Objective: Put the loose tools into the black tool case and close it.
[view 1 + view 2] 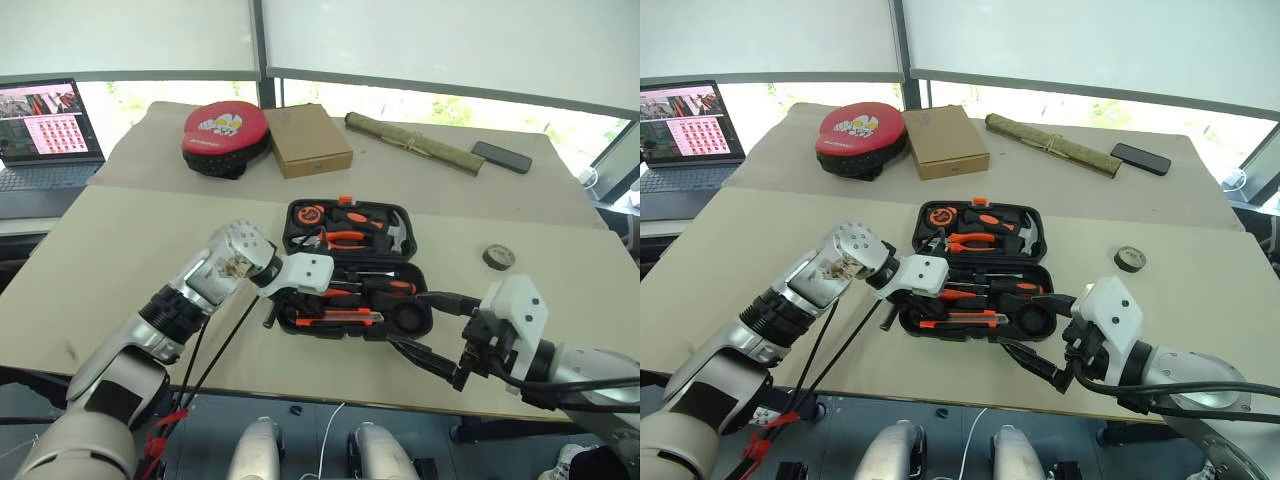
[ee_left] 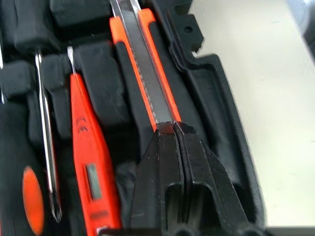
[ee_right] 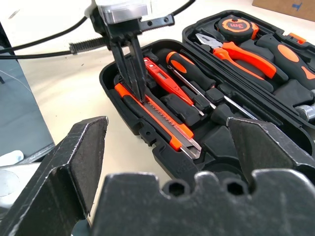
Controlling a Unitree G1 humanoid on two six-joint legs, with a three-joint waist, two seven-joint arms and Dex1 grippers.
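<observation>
- the black tool case [image 1: 357,268] lies open on the bench [image 1: 120,250] with the pliers, hammer and tape measure in its far half.
- the utility knife [image 3: 156,116] sits in the near slot, beside the screwdrivers [image 3: 194,83] and an orange tester pen [image 2: 87,157].
- the left claw [image 3: 132,86] is clenched, its tips pressed on the knife's steel strip; it seems to push rather than grasp.
- risk: the tips could skid along the smooth strip and lever the knife out of its slot, or tip the light case.
- risk: a knife left proud would likely stop the lid from latching.
- the left arm reaches across, wrist angled steeply down into the case.
- the right claw [image 1: 437,335] is released, fingers spread wide, hovering at the case's near right corner.
</observation>
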